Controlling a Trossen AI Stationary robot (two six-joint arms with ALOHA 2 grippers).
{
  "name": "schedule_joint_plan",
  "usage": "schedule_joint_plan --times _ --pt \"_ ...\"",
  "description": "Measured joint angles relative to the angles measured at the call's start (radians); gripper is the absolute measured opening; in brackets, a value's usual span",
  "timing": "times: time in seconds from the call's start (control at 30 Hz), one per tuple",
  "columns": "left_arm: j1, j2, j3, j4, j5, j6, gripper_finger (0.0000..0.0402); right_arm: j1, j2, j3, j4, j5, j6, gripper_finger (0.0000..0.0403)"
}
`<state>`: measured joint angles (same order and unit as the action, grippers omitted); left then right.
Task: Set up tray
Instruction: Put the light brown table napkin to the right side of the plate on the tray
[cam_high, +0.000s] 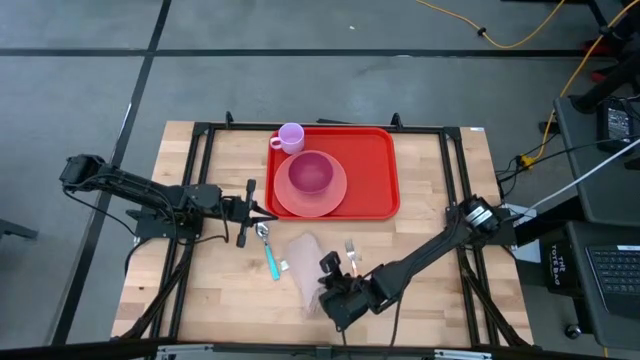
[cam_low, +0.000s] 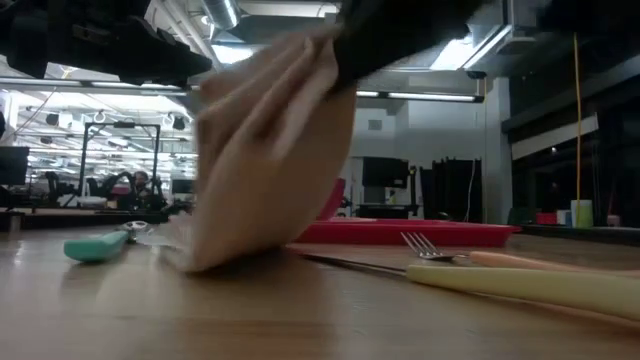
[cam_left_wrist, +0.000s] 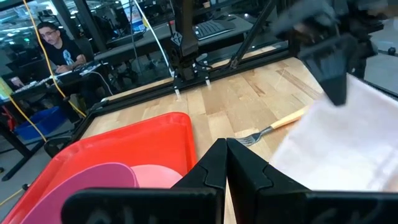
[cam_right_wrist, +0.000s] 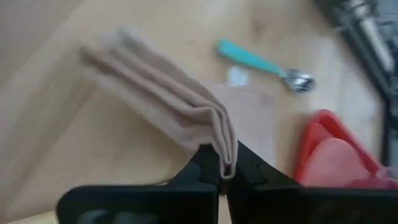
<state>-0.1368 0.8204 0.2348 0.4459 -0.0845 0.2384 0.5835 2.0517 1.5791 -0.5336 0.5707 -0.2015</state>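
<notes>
In the overhead view, going left to right: the left end effector (cam_high: 262, 210) sits left of centre, its fingers pressed together on nothing, tips just beside the lower left corner of the tray and just above the spoon (cam_high: 269, 247) with its teal handle. The tray (cam_high: 372, 172) lies in the upper middle of the frame on the desk (cam_high: 440, 270), carrying a pink plate (cam_high: 310, 193) with a bowl (cam_high: 311, 173) on it and a cup (cam_high: 290, 137) at its upper left corner. I judge the tray to be stiff, smooth plastic, light in itself but loaded with loose dishes that could slide; the raised rim is the place to take hold, best along a bare long edge or the right side, and it should be kept level. Below the tray, in the lower middle, lies a beige napkin (cam_high: 306, 262), soft and floppy, folded in layers. The right end effector (cam_high: 341, 292) is at the napkin's lower right edge, closed on a fold of it; its own wrist view shows the layered edge (cam_right_wrist: 219, 138) pinched between the fingers and the cloth draping away. The table-level view shows the napkin lifted in a peak with its lower part on the desk. Just right of it lies a fork (cam_high: 352, 252) with a pale handle.
</notes>
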Motion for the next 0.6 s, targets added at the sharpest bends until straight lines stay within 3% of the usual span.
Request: schedule_joint_plan --times 0.27,0.6 --pt "0.000 0.000 0.000 0.000 0.000 0.000 0.0004 -0.031 -0.083 0.000 -0.011 0.015 -0.013 0.0008" --pt "0.000 0.000 0.000 0.000 0.000 0.000 0.0004 -0.066 -0.180 0.000 -0.088 0.121 -0.015 0.0008"
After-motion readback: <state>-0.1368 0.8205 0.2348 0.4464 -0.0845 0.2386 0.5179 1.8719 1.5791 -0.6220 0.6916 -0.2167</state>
